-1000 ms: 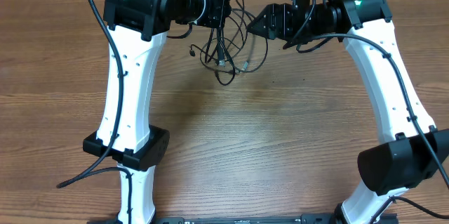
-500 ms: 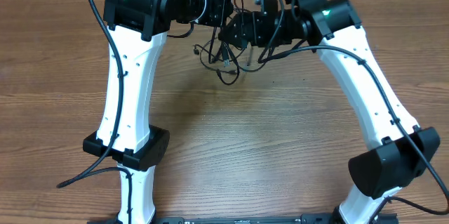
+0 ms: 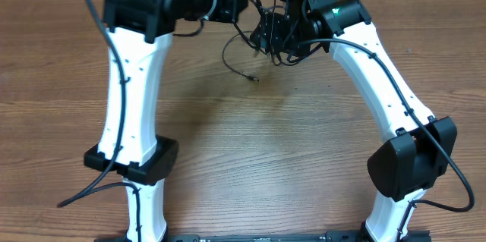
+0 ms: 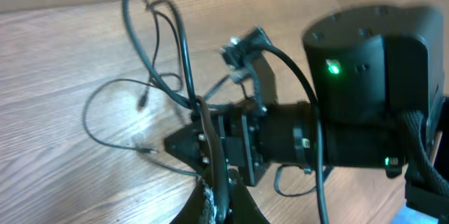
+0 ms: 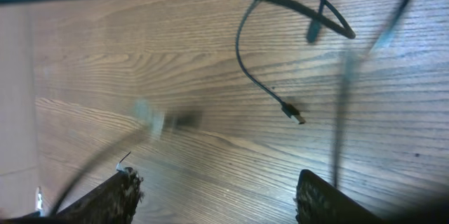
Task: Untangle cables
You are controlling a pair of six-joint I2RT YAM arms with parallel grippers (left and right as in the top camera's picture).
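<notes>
Overhead view, largest first: wooden table [image 3: 266,143], no print on it. Over its far edge, cables [image 3: 254,41] bunched in a knot between both arms, one plug end [image 3: 254,79] trailing low. Judged barely begun: loops crossing, no cord laid out on its own. Left gripper [image 4: 210,206] pinched tight on the cables. Right gripper [image 5: 217,182] spread wide, holding nothing, blurred strands in front. No brand, label or legible writing anywhere; only green indicator lights [image 4: 333,68].

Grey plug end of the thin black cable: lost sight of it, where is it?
Overhead view: the grey plug end sits just below the tangled black cables, centred in the far half of the wooden table.
</notes>
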